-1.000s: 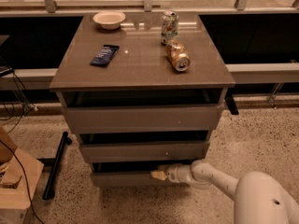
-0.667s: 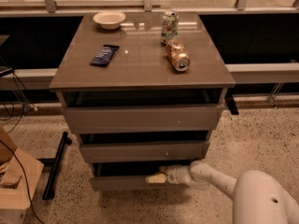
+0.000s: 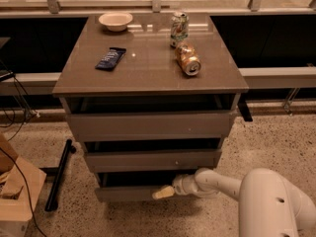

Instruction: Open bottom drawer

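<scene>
The bottom drawer is the lowest and narrowest of three grey-brown flat fronts in the cabinet. It stands pulled out a little, with a dark gap above its front. My gripper reaches in from the right on a white arm and sits at the right part of the drawer's front, at its top edge. The mid-sized drawer and the widest top drawer are above it.
On the cabinet top lie a white bowl, a dark snack bar, an upright can and a can on its side. A black pole and a cardboard box are on the floor at the left.
The gripper has moved left and toward the camera, and the bottom drawer has slid out a little with it.
</scene>
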Motion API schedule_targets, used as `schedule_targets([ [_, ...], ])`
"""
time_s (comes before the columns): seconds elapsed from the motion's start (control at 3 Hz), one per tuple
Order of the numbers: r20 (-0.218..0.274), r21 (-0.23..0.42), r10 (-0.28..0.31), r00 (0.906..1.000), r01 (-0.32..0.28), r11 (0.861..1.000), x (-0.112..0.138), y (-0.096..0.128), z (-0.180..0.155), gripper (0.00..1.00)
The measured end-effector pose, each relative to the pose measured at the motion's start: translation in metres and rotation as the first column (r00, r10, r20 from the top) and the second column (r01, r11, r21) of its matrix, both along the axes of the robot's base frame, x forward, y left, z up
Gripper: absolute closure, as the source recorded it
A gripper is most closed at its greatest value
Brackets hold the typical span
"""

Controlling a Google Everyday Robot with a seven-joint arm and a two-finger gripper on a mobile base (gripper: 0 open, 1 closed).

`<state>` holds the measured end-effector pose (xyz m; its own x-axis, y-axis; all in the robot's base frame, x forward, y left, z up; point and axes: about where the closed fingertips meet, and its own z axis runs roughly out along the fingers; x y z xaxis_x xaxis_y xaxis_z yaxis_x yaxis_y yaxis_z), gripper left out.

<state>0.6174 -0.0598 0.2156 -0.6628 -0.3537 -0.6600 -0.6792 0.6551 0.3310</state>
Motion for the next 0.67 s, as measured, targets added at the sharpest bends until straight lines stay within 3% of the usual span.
schedule_targets([
  [0.33,-0.051,-0.104,0.035,0.9981,-0.04,0.994,-0.0314,-0.0156,-0.0199,0.26],
  [0.67,-0.065,-0.134,0.051,0.9965,-0.06,0.989,-0.0409,-0.0206,-0.025,0.5],
])
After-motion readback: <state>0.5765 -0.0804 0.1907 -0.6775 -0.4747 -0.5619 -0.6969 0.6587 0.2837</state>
